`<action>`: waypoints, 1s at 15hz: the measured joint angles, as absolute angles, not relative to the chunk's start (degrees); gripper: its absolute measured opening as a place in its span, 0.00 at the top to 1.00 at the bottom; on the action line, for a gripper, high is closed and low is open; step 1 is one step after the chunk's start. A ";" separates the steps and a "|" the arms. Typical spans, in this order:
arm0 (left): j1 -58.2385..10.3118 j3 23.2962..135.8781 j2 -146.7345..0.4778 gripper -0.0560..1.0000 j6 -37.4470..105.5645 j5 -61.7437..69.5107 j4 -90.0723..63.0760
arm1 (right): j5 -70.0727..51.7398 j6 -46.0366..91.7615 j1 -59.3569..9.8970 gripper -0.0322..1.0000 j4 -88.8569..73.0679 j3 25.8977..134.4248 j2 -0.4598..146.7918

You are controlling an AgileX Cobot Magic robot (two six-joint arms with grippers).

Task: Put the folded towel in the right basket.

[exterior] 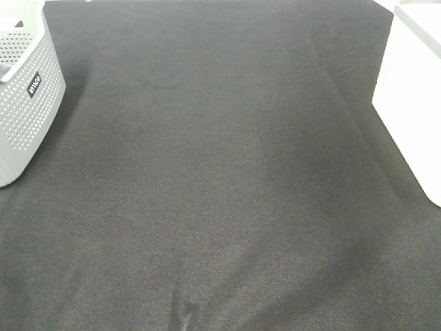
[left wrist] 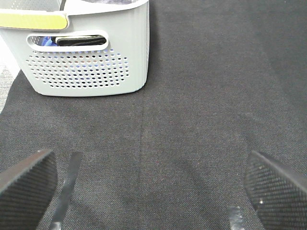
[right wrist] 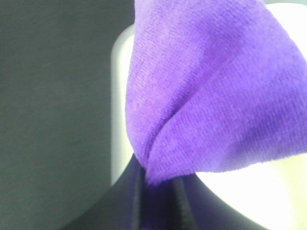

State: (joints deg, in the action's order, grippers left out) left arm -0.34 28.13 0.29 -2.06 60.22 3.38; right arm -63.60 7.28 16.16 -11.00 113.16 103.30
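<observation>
A purple towel (right wrist: 211,86) fills the right wrist view, pinched in my right gripper (right wrist: 156,184), which is shut on it. The towel hangs over the rim of the white right basket (right wrist: 120,110). In the exterior high view the white right basket (exterior: 413,103) stands at the right edge; neither the towel nor either gripper shows there. My left gripper (left wrist: 153,187) is open and empty, its fingers (left wrist: 26,184) well above the dark cloth, facing the grey perforated left basket (left wrist: 91,52).
The grey perforated basket (exterior: 24,96) stands at the left edge of the dark cloth-covered table (exterior: 220,193) and holds dark and blue items, seen through its handle slot in the left wrist view.
</observation>
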 joint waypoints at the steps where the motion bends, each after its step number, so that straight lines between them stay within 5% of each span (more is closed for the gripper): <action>1: -0.34 28.13 0.29 0.01 -2.06 60.22 3.38 | -62.91 6.88 17.93 0.85 -10.83 113.16 104.56; 3: -0.34 28.13 0.29 0.01 -2.06 60.22 3.38 | -62.68 4.64 19.42 0.71 -9.85 113.16 107.49; 5: -0.34 28.13 0.29 0.01 -2.06 60.22 3.38 | -62.80 3.61 19.42 0.26 -7.85 113.16 109.89; 6: -0.34 28.13 0.29 0.01 -2.06 60.22 3.38 | -62.80 3.50 19.42 0.13 -7.68 113.16 110.52; 11: -0.34 28.13 0.29 0.01 -2.06 60.22 3.38 | -63.94 3.32 18.85 0.03 -7.39 113.16 110.64; 15: -0.34 28.13 0.29 0.01 -2.06 60.22 3.38 | -66.92 0.00 7.68 0.03 -2.35 113.04 107.77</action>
